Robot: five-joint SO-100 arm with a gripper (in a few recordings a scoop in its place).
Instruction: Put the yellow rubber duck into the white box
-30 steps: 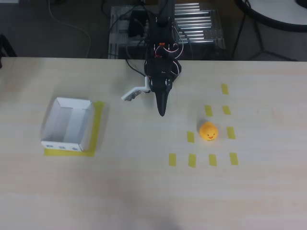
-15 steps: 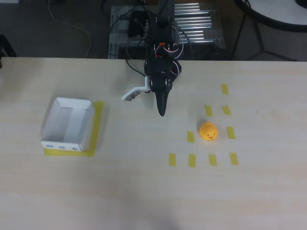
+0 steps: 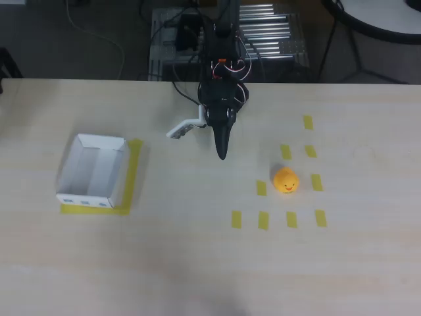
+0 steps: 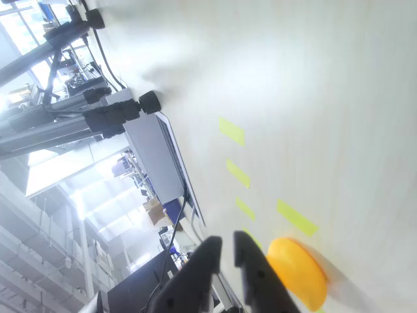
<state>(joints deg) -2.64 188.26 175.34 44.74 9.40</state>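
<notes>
**Caller:** One broad pale wooden table (image 3: 197, 263) takes up most of the overhead view, running left to right, with dark floor and a metal rack (image 3: 263, 39) beyond its far edge.

**Partner:** And the arm?

**Caller:** Black arm (image 3: 220, 85) reaching in from the far edge, near the middle. Its gripper (image 3: 222, 153) points toward the near side, hanging over bare tabletop. In the wrist view the two dark fingers (image 4: 195, 274) sit close together with a thin gap between them and nothing clamped. A small white piece (image 3: 184, 127) sticks out to the left of the arm in the overhead view.

**Partner:** Next biggest?

**Caller:** That's the white box (image 3: 72, 174), well off to the left, open top, thin upright walls, small blue marks along its near wall. It rests on a yellow tape outline (image 3: 133, 174) that peeks out along its right and near sides.

**Partner:** Where's the duck?

**Caller:** Over on the right! The yellow rubber duck (image 3: 286, 180) sits on the table, tiny face turned up to the overhead camera, right of and slightly nearer than the fingertips, clear of them, and well apart from the box. In the wrist view it's the orange-yellow dome (image 4: 300, 274) just beside the fingers.

**Partner:** Smallest bits?

**Caller:** Short yellow tape strips (image 3: 262, 188) dotted around the duck, on its left, right, far and near sides.
</notes>
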